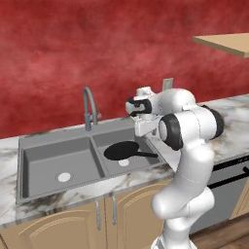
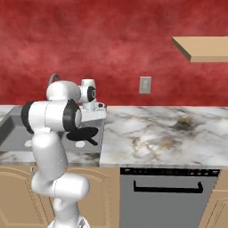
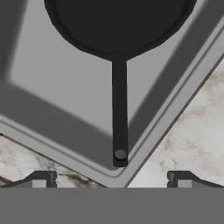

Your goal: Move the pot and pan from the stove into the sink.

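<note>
The white arm is folded at the elbow, wrist bent down over the rectangular grey steel sink point(image 1: 34, 160). Its gripper point(image 3: 111, 180) hangs wide open, empty, directly above the handle end of the flat matte black frying pan point(image 3: 119, 26), which lies in the basin below.

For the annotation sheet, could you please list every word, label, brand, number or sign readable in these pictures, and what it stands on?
None: no readable text anywhere.
Flat matte black frying pan in the grey steel sink basin: no brand or marking; its handle end shows a plain round hole.
Grey wall outlet plate: blank.
Dark dishwasher front: no label visible.
</note>
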